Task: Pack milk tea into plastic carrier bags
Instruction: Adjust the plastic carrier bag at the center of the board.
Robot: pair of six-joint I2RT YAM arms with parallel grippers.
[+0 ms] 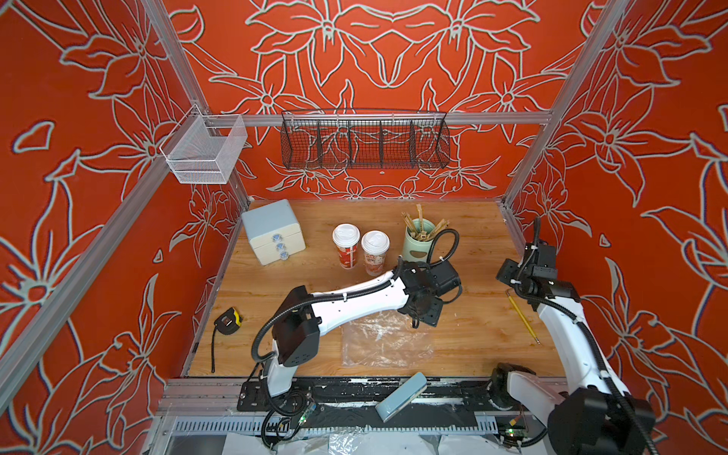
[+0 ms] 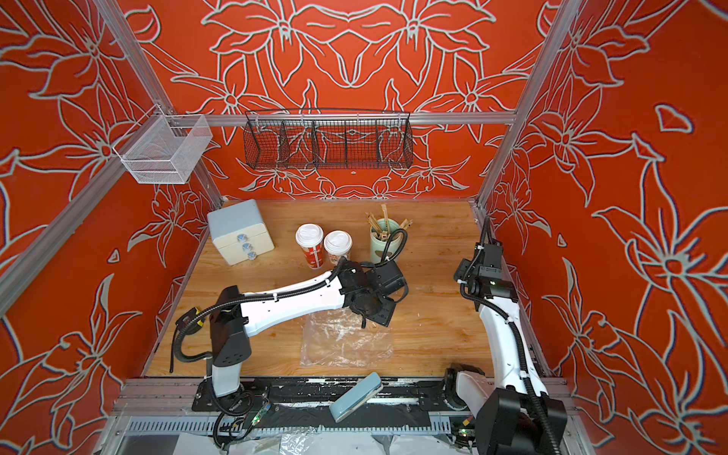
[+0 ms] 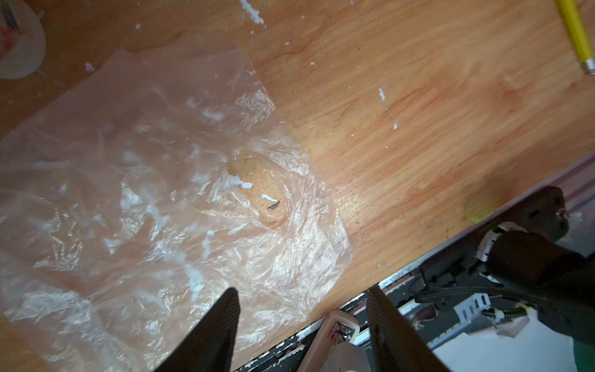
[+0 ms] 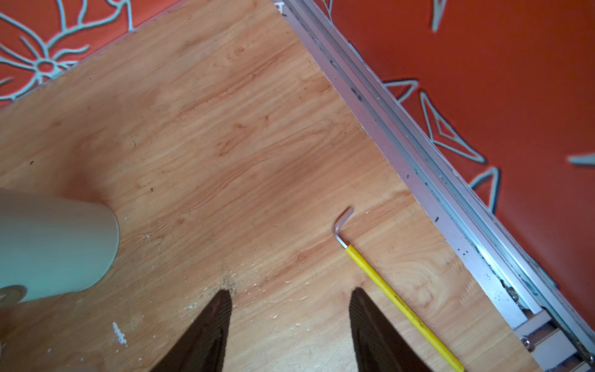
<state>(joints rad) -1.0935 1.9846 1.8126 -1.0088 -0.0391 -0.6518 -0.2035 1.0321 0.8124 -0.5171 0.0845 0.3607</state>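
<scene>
Left wrist view has the left gripper [image 3: 302, 290] with its jaws spread and nothing between them, poised over the plastic carrier bag [image 3: 145, 193]. That bag lies flat and crinkled near the front edge of the table [image 1: 472, 327], about midway along it. The step looks like lifting the bag open. To do it well, the jaws should come down beside what looks like an oval cut-out [image 3: 257, 190], pinch a single layer of film, and rise slowly so the thin sheet neither slips nor drags whole. The right gripper [image 4: 291, 291], likewise spread and empty, hovers over bare wood near the right edge, likely needed for the opposite layer.

Around them: a tape measure [image 1: 227, 320] near the left edge, a drawer box [image 1: 272, 230] in the far left corner, the red-printed cup [image 1: 346, 246] and cream cup [image 1: 375, 252] upright side by side towards the far edge, well apart from the bag, a mint-green cylinder [image 1: 417, 244] of sticks, and a yellow hex key [image 1: 523, 319] by the right edge. The left arm [image 1: 354, 303] stretches between cups and bag, across any cup's path.
</scene>
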